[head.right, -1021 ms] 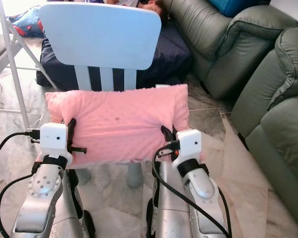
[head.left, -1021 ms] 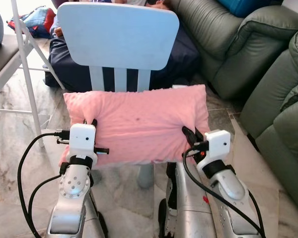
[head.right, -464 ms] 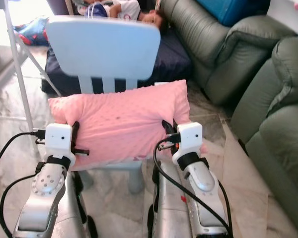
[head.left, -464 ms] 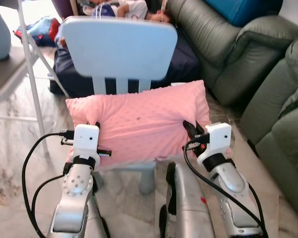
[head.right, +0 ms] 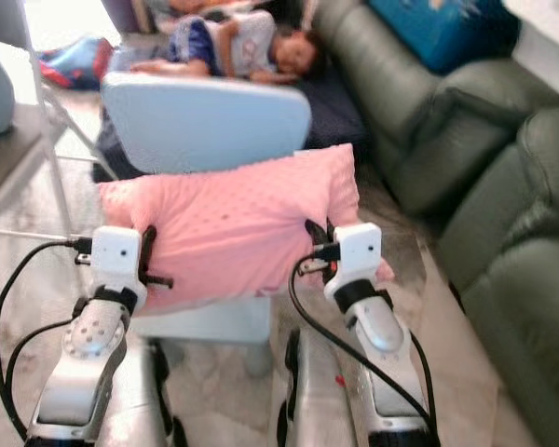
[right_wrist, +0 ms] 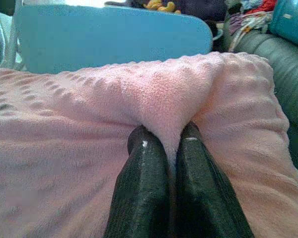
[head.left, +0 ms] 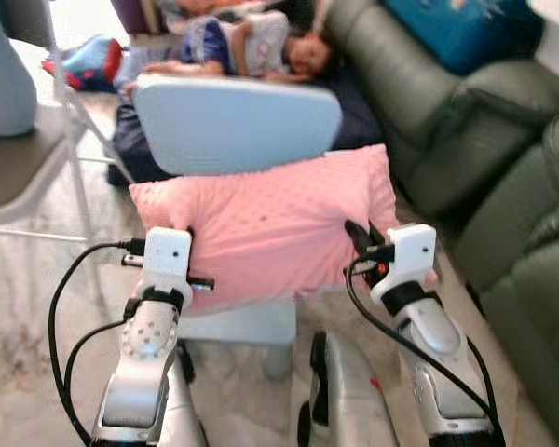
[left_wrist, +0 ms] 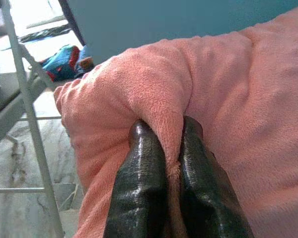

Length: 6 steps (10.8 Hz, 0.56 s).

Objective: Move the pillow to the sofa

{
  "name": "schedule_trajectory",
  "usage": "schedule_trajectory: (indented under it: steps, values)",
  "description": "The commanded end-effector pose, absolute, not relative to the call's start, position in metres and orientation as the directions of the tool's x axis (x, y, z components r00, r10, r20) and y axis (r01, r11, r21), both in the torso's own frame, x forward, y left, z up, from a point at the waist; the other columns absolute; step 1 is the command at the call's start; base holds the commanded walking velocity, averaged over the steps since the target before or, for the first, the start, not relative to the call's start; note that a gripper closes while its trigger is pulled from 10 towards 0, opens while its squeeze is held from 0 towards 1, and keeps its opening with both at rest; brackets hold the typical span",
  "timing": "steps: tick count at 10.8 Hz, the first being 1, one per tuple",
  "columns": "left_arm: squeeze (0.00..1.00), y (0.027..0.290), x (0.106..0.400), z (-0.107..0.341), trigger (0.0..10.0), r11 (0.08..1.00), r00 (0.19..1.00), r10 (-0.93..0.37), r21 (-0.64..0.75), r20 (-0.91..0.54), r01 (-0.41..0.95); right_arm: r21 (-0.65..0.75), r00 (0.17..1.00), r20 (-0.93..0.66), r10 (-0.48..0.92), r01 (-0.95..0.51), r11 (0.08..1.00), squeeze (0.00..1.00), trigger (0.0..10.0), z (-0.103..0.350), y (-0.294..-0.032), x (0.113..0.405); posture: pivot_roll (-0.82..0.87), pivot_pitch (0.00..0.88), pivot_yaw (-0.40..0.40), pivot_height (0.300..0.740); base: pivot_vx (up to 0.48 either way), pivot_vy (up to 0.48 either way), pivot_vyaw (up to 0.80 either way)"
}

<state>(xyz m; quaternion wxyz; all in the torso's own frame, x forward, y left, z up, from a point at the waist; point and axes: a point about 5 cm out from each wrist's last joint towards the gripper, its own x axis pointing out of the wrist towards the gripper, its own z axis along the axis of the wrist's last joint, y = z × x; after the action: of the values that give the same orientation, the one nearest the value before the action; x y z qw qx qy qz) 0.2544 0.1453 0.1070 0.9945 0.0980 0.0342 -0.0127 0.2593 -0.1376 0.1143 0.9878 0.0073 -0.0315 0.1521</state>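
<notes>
A pink fleece pillow (head.left: 270,228) hangs in the air above the seat of a small light-blue chair (head.left: 235,123), held at both ends. My left gripper (head.left: 183,244) is shut on a fold of the pillow's left edge, as the left wrist view confirms (left_wrist: 173,163). At the pillow's right edge my right gripper (head.left: 361,238) is shut on another fold (right_wrist: 170,148). The dark green sofa (head.left: 466,121) stands to my right and runs back along that side.
A person (head.left: 252,42) lies on a dark mattress on the floor behind the chair. A folding chair (head.left: 19,158) stands at the left. A blue box (head.left: 475,28) rests on the sofa. Marble floor lies open between chair and sofa.
Both grippers have lifted the pillow up off the chair seat; it now overlaps the chair's backrest. The camera has tilted up, bringing the lying person into view.
</notes>
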Motion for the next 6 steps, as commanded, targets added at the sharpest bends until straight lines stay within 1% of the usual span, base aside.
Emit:
schedule_trajectory:
  steps: [1, 3, 5, 6]
  values:
    - [0.0, 0.144, 0.2557, 0.1063, 10.0, 0.98, 0.997, -0.015, 0.198, -0.077, 0.03, 0.011, 0.956, 0.073, 0.285, -0.287, 0.958, 0.0, 10.0, 0.1166, -0.1399, 0.2618, -0.02, 0.056, -0.073, 0.659, 0.0, 0.0, 0.0]
    - [0.0, 0.1418, 0.2593, 0.1056, 10.0, 0.98, 0.996, -0.014, 0.197, -0.086, 0.031, 0.008, 0.955, 0.075, 0.288, -0.289, 0.957, 0.0, 10.0, 0.1174, -0.1402, 0.2641, -0.02, 0.056, -0.076, 0.704, 0.0, 0.0, 0.0]
    - [0.0, 0.1414, 0.262, 0.106, 10.0, 0.977, 0.996, 0.001, 0.212, -0.086, 0.017, 0.006, 0.955, 0.084, 0.286, -0.288, 0.958, 0.0, 10.0, 0.1193, -0.1403, 0.2665, -0.02, 0.052, -0.077, 0.734, 0.0, 0.0, 0.0]
    - [0.0, 0.1387, 0.2635, 0.1061, 10.0, 0.98, 0.996, -0.033, 0.193, -0.086, 0.049, 0.003, 0.954, 0.088, 0.286, -0.288, 0.958, 0.0, 10.0, 0.1201, -0.14, 0.2677, -0.02, 0.051, -0.077, 0.74, 0.0, 0.0, 0.0]
